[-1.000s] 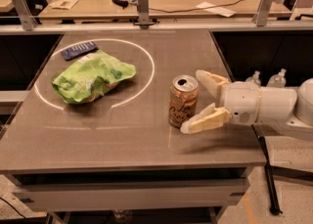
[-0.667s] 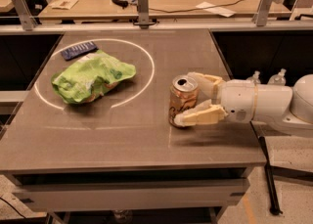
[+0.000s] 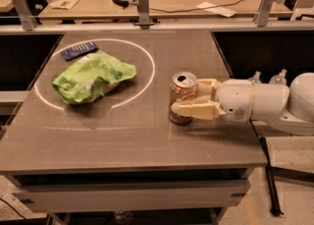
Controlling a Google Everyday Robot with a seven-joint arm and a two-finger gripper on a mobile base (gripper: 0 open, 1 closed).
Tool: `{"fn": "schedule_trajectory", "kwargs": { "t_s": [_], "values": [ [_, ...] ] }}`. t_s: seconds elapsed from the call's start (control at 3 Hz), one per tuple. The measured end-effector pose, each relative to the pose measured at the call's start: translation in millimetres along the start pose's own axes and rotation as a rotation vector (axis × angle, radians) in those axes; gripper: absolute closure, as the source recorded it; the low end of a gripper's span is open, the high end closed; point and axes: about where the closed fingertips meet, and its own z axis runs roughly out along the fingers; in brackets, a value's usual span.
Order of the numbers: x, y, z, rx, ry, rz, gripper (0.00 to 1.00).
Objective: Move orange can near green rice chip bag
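Two cream-coloured fingers (image 3: 195, 110) catch our eye first, closing around the small pale orange aluminium can (image 3: 182, 91): one lies across its near face, the other sits behind its far side. We see the white gripper (image 3: 190, 97) reaching in from the right, low over the grey bench (image 3: 122, 135). The can stands upright on the right part of the bench, its silver top and pull-tab hole showing, just outside a thin white ring (image 3: 147, 79) marked on the surface. Well to its left, inside that ring, we have the crumpled lime-green foil chip bag (image 3: 91, 76). Just beyond the bag, towards the far left, a small flat dark blue packet (image 3: 78, 50) lies at the ring's edge.
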Motion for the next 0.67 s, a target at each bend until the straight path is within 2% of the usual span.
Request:
{"fn": "schedule_trajectory", "kwargs": {
  "t_s": [0.33,0.67],
  "values": [
    [-8,-6,9,-0.012,-0.017,0.002,0.88],
    [-17,-9,22,-0.046,-0.031,-0.002,1.0]
  ]
}}
